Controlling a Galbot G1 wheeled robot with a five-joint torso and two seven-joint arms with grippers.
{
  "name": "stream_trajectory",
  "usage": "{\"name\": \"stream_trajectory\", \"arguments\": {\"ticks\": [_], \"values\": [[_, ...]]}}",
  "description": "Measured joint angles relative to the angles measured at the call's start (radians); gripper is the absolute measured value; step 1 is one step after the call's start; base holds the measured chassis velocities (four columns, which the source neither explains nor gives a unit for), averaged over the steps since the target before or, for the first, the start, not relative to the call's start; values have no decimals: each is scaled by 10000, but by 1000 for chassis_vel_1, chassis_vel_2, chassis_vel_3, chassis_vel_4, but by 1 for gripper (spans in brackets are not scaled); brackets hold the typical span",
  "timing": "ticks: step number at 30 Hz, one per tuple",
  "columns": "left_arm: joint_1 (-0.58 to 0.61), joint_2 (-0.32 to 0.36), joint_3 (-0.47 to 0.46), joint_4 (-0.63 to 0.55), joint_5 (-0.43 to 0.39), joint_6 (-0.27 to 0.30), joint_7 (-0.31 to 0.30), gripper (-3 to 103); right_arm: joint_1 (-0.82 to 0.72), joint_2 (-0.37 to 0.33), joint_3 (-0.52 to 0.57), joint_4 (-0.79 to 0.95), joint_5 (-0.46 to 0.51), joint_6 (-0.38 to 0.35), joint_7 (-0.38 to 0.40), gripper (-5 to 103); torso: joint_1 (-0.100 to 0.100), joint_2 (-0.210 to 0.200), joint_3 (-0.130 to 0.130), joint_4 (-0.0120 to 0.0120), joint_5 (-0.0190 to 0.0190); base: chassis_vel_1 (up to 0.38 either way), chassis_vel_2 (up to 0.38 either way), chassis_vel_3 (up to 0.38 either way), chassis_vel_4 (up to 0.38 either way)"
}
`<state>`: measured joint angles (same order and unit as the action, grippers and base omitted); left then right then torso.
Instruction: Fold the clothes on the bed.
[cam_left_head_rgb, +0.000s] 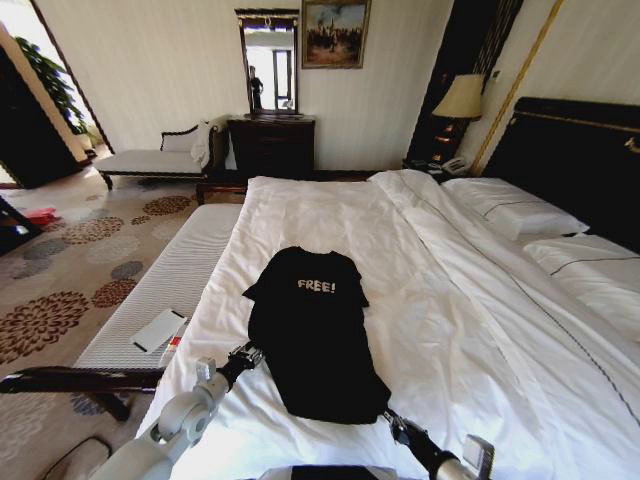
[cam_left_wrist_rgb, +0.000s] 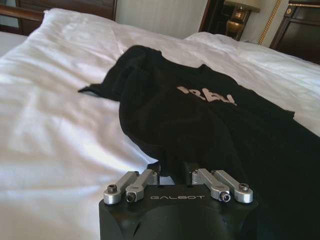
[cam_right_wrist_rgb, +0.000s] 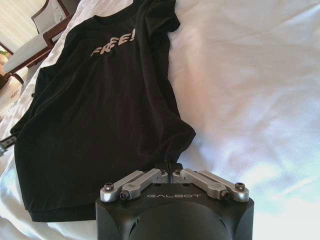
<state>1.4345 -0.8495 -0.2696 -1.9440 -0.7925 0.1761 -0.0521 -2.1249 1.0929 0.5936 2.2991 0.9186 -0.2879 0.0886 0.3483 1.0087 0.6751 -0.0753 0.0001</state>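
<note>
head view, t-shirt (cam_left_head_rgb: 312, 335) on bed (cam_left_head_rgb: 470, 330), fingers (cam_right_wrist_rgb: 167, 166) pinching hem

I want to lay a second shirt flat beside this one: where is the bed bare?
Widest bare sheet lies between the black T-shirt and the pillows on the bed; more lies beyond its collar toward the far edge. It is crowded at the near hem, where the right gripper sits, and the strip on the bench side, where the left gripper sits, is narrow.
</note>
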Motion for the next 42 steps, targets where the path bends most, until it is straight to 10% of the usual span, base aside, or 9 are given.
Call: {"name": "stream_trajectory", "arguments": {"ticks": [8,27,36,42], "values": [[669,706,-776,-762,-452,78,-171,2,114,-107,36,43,73,-11,66,0,0,0,0,2,0,0,0,0,0],[1708,1722,-2316,-2436,-1794,729,-1177,1,40,-38,137,135,84,-3,59,0,0,0,-1,1,1,0,0,0,0],[474,1465,-1356,-1833,-1956,1225,-2156,-1,94,-139,161,85,129,-6,62,0,0,0,0,0,0,0,0,0,0],[-280,746,-224,-1021,-1469,1324,-2262,23,233,-287,155,30,227,-38,64,0,1,0,0,1,-1,0,0,0,0]]}}
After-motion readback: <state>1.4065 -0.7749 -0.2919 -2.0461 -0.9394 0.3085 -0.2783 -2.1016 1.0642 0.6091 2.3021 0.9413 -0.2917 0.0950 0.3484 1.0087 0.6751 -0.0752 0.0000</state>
